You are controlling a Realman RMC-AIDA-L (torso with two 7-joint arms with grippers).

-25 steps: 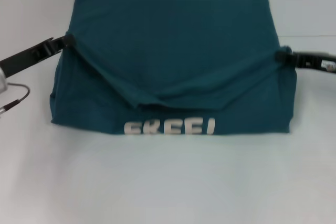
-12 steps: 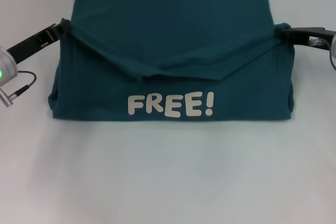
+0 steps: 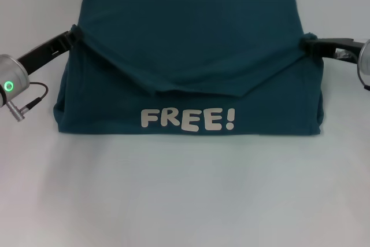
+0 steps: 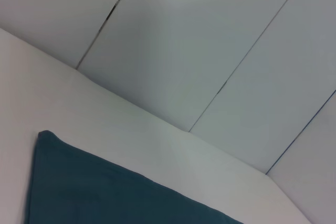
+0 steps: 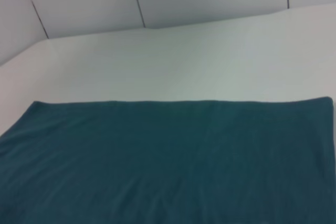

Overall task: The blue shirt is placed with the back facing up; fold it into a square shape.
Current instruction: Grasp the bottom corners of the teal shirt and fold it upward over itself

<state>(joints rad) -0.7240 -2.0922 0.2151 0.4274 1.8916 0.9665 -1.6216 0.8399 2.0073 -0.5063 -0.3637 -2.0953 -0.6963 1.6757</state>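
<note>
So the shirt (image 3: 191, 44) is lying spread across the middle of the white table (image 3: 185, 195), already folded over on itself, and both arms are working it at once. The left gripper (image 3: 71, 33) is coming in from the left side and pinching the cloth at that edge, and the right gripper (image 3: 307, 43) is doing the same thing on the opposite edge, both clamped down on fabric with the cloth bunching up a little right at each pinch. Between the two pinch points the lifted layer is sagging down into a shallow V, with its lowest fold sitting just above the cream "FREE!" lettering (image 3: 188, 118), which is showing right side up along the near part of the shirt. The far edge of the shirt is lying flat and straight on the table. The left wrist camera is only catching one corner of the shirt (image 4: 105, 192) plus table and the panelled wall (image 4: 210, 51) behind it, and the right wrist camera is looking across the flat plain side of the shirt (image 5: 168, 161).
</note>
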